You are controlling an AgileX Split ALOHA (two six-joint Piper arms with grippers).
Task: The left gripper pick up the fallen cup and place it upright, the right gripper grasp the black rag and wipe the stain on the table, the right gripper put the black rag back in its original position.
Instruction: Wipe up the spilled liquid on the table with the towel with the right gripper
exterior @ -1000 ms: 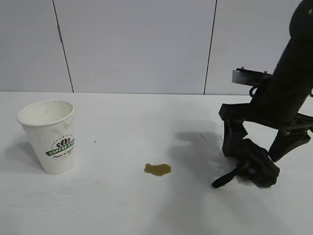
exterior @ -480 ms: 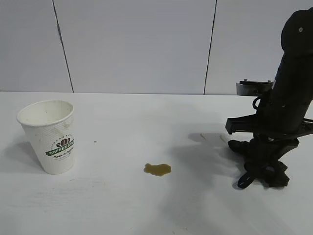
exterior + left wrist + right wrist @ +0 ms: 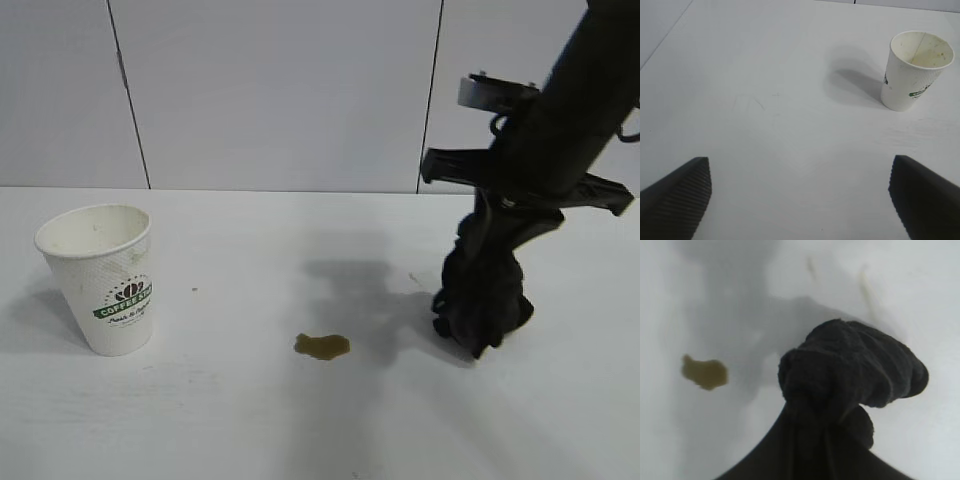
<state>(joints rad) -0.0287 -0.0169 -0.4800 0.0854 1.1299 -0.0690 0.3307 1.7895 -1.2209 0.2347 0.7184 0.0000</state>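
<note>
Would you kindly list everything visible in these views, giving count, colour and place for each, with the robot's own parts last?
cup: one, white with a green and black logo band, upright at the exterior view's left on the table.
stain: one, brown, on the table between the cup and the rag, not yet wiped.
black rag: one, black, bunched, hanging from the right gripper above the table, right of the stain.
table: one, white, under everything.
wall panels: pale grey, behind the table.
left gripper: one, black, open and empty, back from the cup.
right gripper: one, black, shut on the black rag, at the exterior view's right.
</note>
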